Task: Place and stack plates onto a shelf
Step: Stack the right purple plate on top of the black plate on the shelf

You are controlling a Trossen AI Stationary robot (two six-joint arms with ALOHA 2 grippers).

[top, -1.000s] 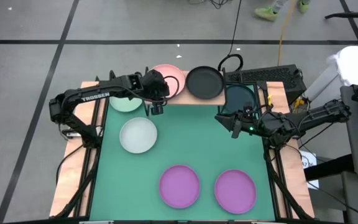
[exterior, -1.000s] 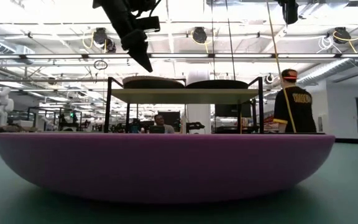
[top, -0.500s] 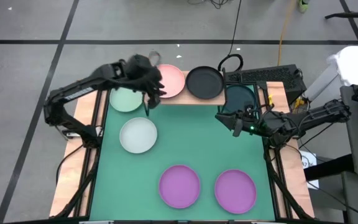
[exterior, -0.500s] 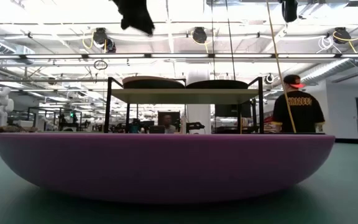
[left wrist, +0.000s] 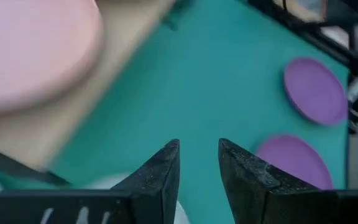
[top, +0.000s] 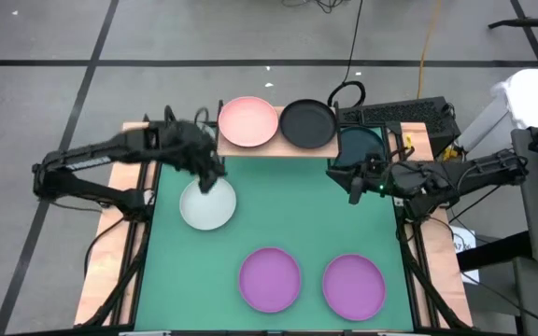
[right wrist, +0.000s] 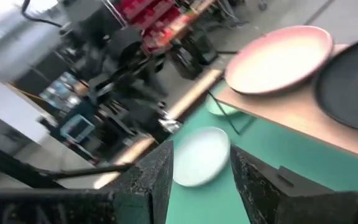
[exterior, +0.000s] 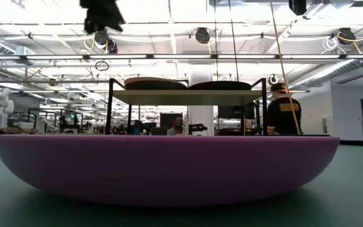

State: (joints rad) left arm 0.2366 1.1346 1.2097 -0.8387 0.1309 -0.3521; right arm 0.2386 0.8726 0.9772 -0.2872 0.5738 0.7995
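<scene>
Progress is sitting near a third. The shelf (top: 278, 149) is carrying the pink plate (top: 247, 121) and a black plate (top: 307, 123); the white-blue plate (top: 207, 203) and two purple plates (top: 270, 278) (top: 354, 286) are lying on the mat, awaiting stacking. The left gripper (top: 209, 177) is hovering over the white-blue plate's edge, jaws parted and holding nothing. The right gripper (top: 353, 187) is waiting near the shelf's right end, jaws apart, empty. The mint plate (right wrist: 219, 107) is showing only as a sliver beneath the left arm, left of the shelf, and a dark teal plate (top: 361, 146) is lying half hidden beside it.
</scene>
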